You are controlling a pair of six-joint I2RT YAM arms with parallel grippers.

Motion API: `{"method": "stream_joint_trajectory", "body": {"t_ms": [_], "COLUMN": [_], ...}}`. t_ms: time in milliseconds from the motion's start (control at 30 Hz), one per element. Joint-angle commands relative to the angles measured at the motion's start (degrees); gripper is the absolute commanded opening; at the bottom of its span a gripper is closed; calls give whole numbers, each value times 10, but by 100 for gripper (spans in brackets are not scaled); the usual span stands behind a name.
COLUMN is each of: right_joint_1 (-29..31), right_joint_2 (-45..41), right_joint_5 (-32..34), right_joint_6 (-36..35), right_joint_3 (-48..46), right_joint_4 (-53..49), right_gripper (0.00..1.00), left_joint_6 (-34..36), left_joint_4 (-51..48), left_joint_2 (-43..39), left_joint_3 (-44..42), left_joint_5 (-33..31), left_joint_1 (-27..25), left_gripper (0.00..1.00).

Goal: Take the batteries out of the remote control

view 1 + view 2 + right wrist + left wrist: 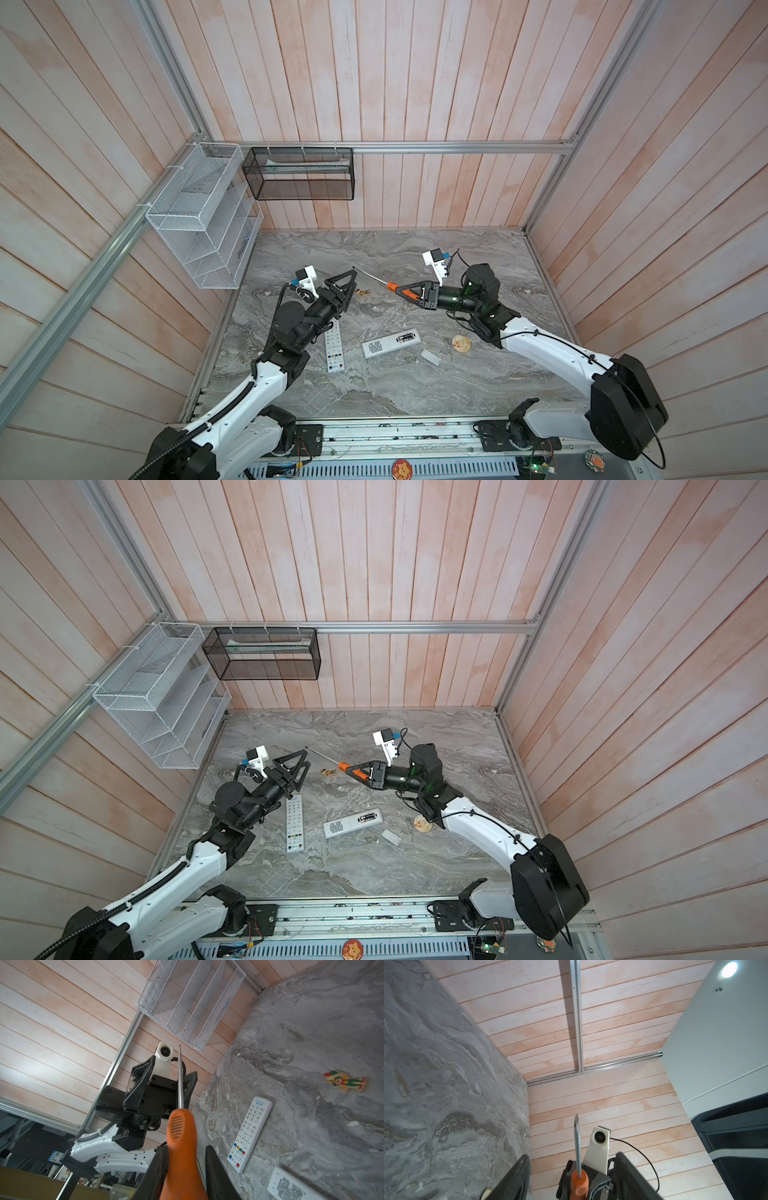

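Batteries lie in the open bay of the grey remote, which rests face down on your worktop, well apart from both arms. Your right gripper is clamped on the orange screwdriver handle. Your left gripper has its jaws apart at the shaft tip

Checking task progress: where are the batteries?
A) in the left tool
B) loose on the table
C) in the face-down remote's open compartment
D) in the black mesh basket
C: the batteries lie in the open bay of the face-down remote, with its cover off and lying apart on the table.
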Motion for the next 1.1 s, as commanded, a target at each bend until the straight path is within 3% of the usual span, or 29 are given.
{"method": "stream_joint_trajectory", "body": {"t_ms": [0,100,267,400,500,667,900,1067], "right_joint_1": [-45,-86,-117,-118,-118,-118,-119,-118], "right_joint_2": [-36,-46,-38,-27,-26,-34,-40,-48], "right_joint_5": [14,33,64,68,71,72,62,49], "right_joint_6": [-67,-143,-268,-317,-333,-351,-358,-349], "right_joint_3": [48,89,167,205,215,211,191,180], "right_joint_4": [-161,-326,-528,-602,-629,-657,-662,-647], "right_gripper": [0,0,0,0,0,0,0,0], "left_joint_6": [133,284,500,660,779,926,1066,1109], "left_joint_4": [-205,-407,-634,-742,-777,-774,-741,-682], "left_joint_2": [-28,0,117,185,216,223,265,297], "left_joint_3": [60,154,285,381,408,371,314,273], "left_joint_5": [43,74,132,-1,-55,-106,-64,-72], "left_joint_1": [20,29,6,-119,-165,-168,-165,-164], "left_gripper": [75,82,87,94,98,100,100,100]}}
